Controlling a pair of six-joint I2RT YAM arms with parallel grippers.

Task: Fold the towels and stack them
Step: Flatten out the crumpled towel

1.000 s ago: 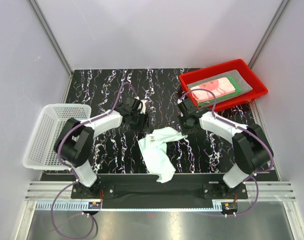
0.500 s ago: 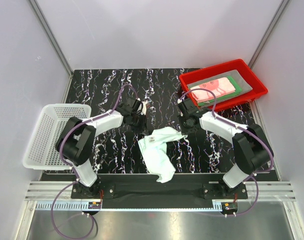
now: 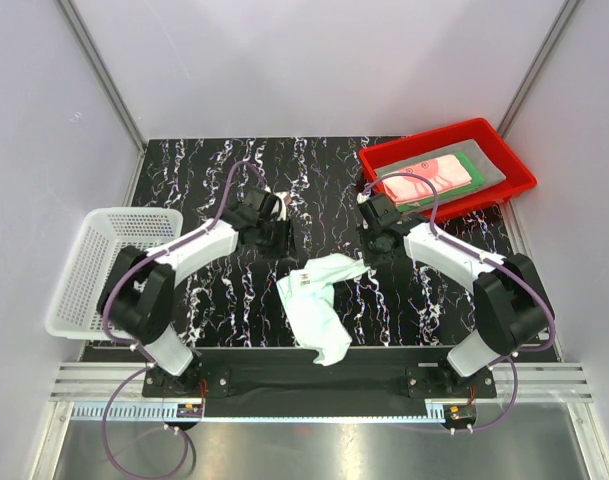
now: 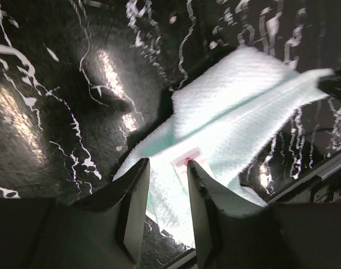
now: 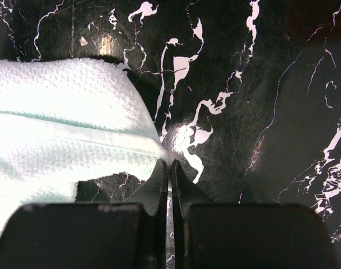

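A pale blue-white towel (image 3: 318, 302) lies crumpled on the black marbled table between the arms, its lower end reaching the front edge. My right gripper (image 3: 368, 256) is shut on the towel's right corner; in the right wrist view the fingertips (image 5: 171, 165) pinch the tip of the cloth (image 5: 64, 123). My left gripper (image 3: 274, 234) hovers open just behind the towel's left side. Through its gap I see the towel (image 4: 243, 112) and its sewn label (image 4: 187, 159) below, with nothing between the fingers (image 4: 138, 193). A pink towel (image 3: 429, 176) lies folded on a green one (image 3: 473, 160) and a grey one (image 3: 491, 172).
The folded towels rest in a red tray (image 3: 504, 190) at the back right. A white lattice basket (image 3: 104, 262) stands at the left edge, beside the left arm. The enclosure walls close in the table's sides and back.
The left gripper has drawn back and to the left, away from the towel's edge. The right gripper and the towel have barely moved.
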